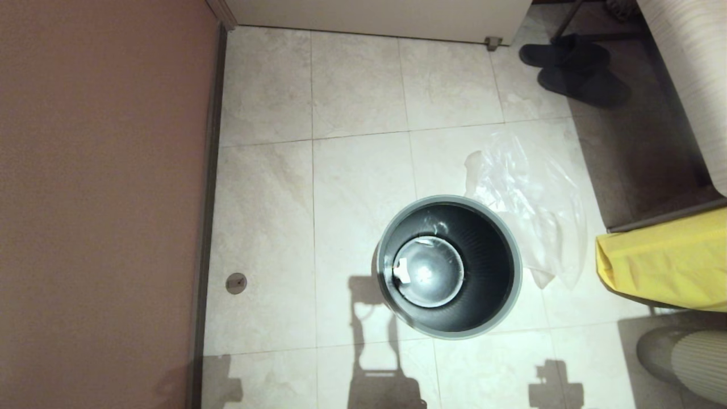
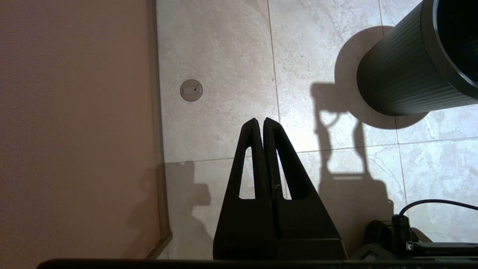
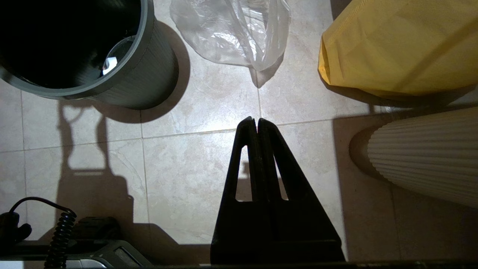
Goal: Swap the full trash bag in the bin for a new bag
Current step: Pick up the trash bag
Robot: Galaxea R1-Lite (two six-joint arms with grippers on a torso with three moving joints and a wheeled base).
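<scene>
The bin point(image 1: 514, 267) stands upright on the tiled floor, unlined, its black ribbed inside and shiny grey bottom showing, with a small white scrap on the bottom. Its ribbed side point(image 2: 403, 80) and grey rim point(image 3: 143, 35) show in the wrist views. The new bag point(image 1: 531, 196) lies crumpled flat on the floor just behind and right of the bin, its clear plastic point(image 3: 235, 31) plain in the right wrist view. My left gripper point(image 2: 260, 120) hangs shut over bare tile left of the bin. My right gripper point(image 3: 253, 120) hangs shut and empty, short of the bag.
A yellow sack point(image 1: 664, 267) lies right of the bag, with a pale ribbed rounded object point(image 1: 698, 363) at the near right. A reddish wall point(image 1: 102, 199) runs down the left. Black slippers point(image 1: 573, 68) sit at the back right. A round floor plug point(image 2: 191, 90) is near the wall.
</scene>
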